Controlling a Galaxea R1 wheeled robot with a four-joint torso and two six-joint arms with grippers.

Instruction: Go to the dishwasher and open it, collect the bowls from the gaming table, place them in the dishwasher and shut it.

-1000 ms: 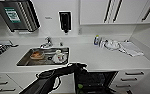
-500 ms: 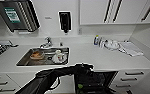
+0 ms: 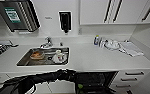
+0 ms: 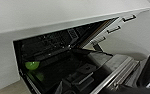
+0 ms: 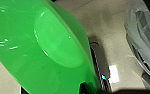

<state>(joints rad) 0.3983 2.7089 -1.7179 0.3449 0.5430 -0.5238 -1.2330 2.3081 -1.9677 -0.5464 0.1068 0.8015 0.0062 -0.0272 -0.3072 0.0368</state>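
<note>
No writing can be read anywhere. The head view shows the dishwasher (image 3: 96, 81) open under the white surface (image 3: 96, 60) right of the sink (image 3: 44, 56), the left arm (image 3: 38, 78) reaching toward it. The left wrist view shows 1 green bowl (image 4: 32, 65) inside the dishwasher; the right wrist view shows another bowl (image 5: 38, 47) large above the floor (image 5: 108, 27); I cannot tell how either arm's fingers stand.

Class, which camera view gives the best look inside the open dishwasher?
The left wrist view: the dishwasher gapes open, dark interior showing, a green bowl inside. The head view catches just its dark opening under the counter.
</note>
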